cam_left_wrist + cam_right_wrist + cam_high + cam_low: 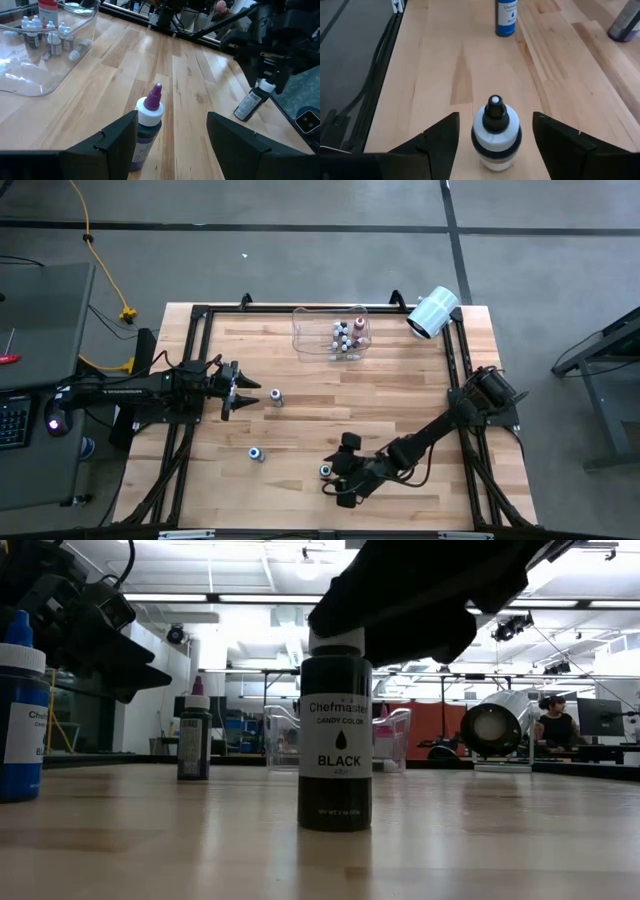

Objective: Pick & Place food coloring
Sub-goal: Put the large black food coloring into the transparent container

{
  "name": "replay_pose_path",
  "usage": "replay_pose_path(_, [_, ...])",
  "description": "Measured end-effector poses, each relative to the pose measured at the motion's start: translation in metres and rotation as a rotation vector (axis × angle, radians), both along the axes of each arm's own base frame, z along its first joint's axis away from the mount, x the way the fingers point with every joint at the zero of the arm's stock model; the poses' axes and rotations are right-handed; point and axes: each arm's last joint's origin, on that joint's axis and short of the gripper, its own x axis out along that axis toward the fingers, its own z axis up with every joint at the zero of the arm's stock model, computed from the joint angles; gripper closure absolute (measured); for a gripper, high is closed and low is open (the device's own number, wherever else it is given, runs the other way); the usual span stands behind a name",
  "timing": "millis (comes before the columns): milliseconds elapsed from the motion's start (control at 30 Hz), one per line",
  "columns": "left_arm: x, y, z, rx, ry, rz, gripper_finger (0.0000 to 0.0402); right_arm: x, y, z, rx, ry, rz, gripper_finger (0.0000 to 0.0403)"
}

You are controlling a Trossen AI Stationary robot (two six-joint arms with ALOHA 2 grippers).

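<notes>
A: From above: clear bin [330, 332] at the far edge, already holding a cluster of small bottles [346, 338]. Three left out on the table [420, 395]. Black bottle [326, 471] farthest from the bin, toward the near edge, right at the right gripper [341, 472]. Purple-capped bottle [276, 397] nearer the bin, just ahead of the left gripper [246, 389]. Blue bottle [257, 453] between those two, off to the left side. Paper roll [433, 312] lying beside the bin.

B: At table height?

A: Black bottle [335, 745] upright, label readable, dark arm overhead. Bin [336, 738] well behind it; blue bottle [20, 720] close at the edge, purple-capped one [194, 733] farther back.

B: Left wrist?

A: Fingers [115, 137] apart, purple-capped bottle [145, 127] standing upright between them, not touched. Bin [47, 47] beyond it.

B: Right wrist?

A: Looks down on the black bottle [496, 131]: cap up, long axis vertical, centred between the fingers [437, 137], which stand wide with clear gaps either side. Not gripped.

B: So which arm for which?

A: Right for black, left for purple. Probably just a straight squeeze across the bottle body, then a lift and a carry away from the near edge toward the bin.
</notes>
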Motion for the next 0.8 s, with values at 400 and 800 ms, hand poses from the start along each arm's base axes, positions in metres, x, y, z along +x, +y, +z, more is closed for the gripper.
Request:
replay_pose_path(400, [0.0, 0.0, 0.0001, 0.0, -0.001, 0.0, 0.0167, 0.0012, 0.0012, -0.003, 0.002, 0.003, 0.01, 0.017])
replay_pose_path(800, [0.0, 0.0, 0.0001, 0.0, -0.001, 0.001, 0.0167, 0.002, 0.0016, -0.0015, 0.003, -0.016, 0.003, 0.0249])
